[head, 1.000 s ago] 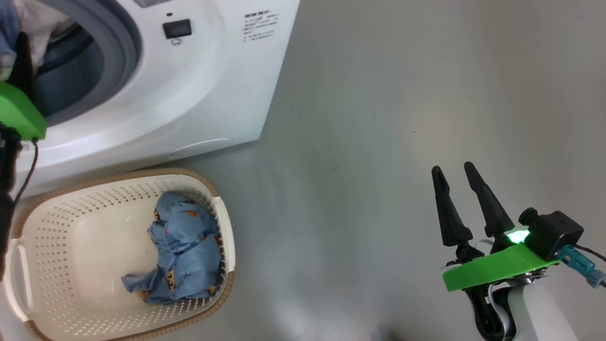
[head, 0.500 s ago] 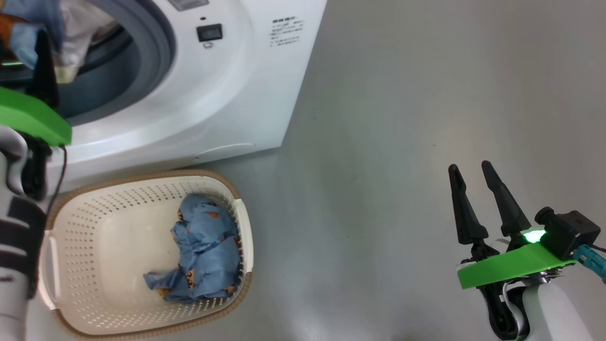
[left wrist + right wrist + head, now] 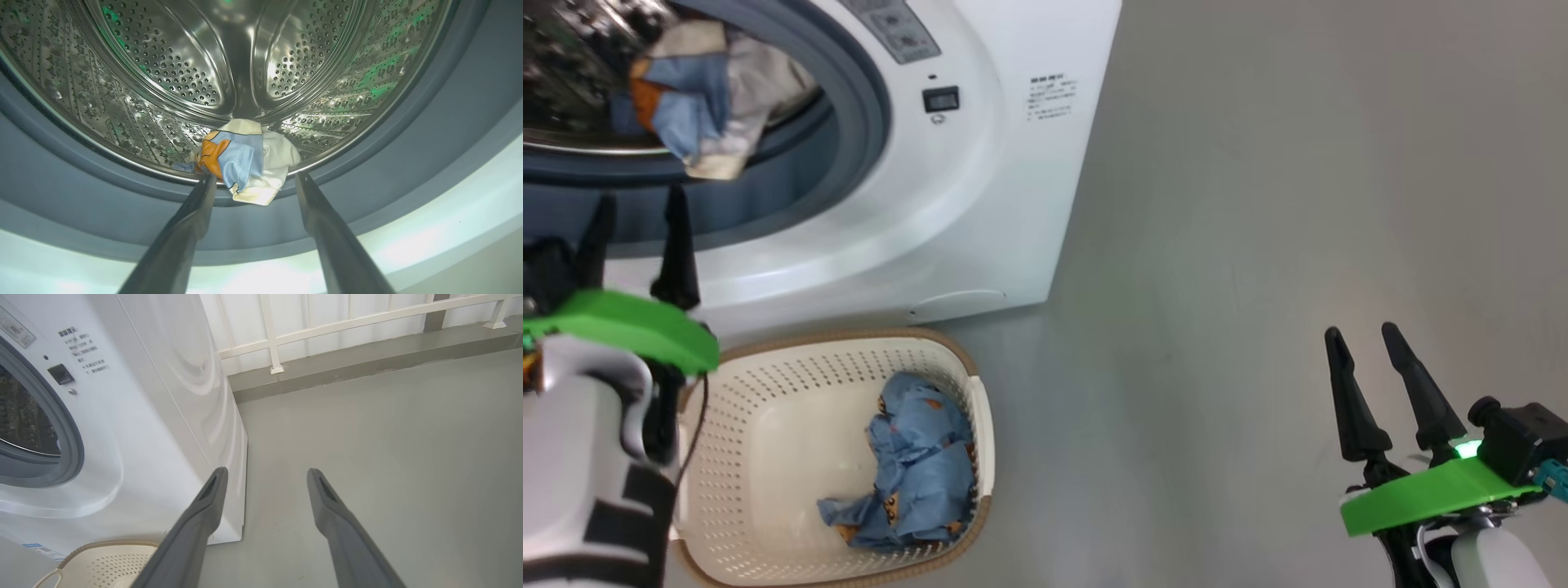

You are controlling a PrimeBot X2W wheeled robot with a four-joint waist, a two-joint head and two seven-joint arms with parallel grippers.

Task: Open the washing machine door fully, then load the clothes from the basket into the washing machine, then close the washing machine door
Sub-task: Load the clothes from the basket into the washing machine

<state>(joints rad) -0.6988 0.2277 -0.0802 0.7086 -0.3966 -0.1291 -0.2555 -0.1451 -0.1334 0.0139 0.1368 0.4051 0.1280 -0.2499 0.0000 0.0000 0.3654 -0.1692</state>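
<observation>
In the head view, the washing machine (image 3: 980,204), a smooth white box, fills the upper left of the frame. Its round mouth is lined with a wide grey-blue rubber ring (image 3: 849,139) around a shiny steel drum (image 3: 572,49). A crumpled garment (image 3: 698,114) of blue, orange and cream cloth lies on the drum's lower lip. Below the mouth at the left edge, the left gripper (image 3: 640,196) points its two dark tapered fingers up at the ring, spread apart with nothing between them. The basket (image 3: 768,425), cream perforated plastic with a brown woven-look rim, sits at the lower left just in front of the machine. The clothes (image 3: 923,465), a rumpled blue heap with orange-brown prints, lie against its right wall. At the lower right the right gripper (image 3: 1360,331) hangs over the bare grey floor (image 3: 1217,245), well away from the basket, fingers parted and empty. In the left wrist view, the drum's dimpled, hole-dotted steel curves across the top. The garment droops over the lip onto the ring at the centre, and the spread fingertips stand on either side of it without pinching it. In the right wrist view, the parted fingers rise from the bottom over the matte floor beside the machine's glossy side. A curve of the basket's rim shows at the lower left and a white railing (image 3: 347,322) crosses the top.
</observation>
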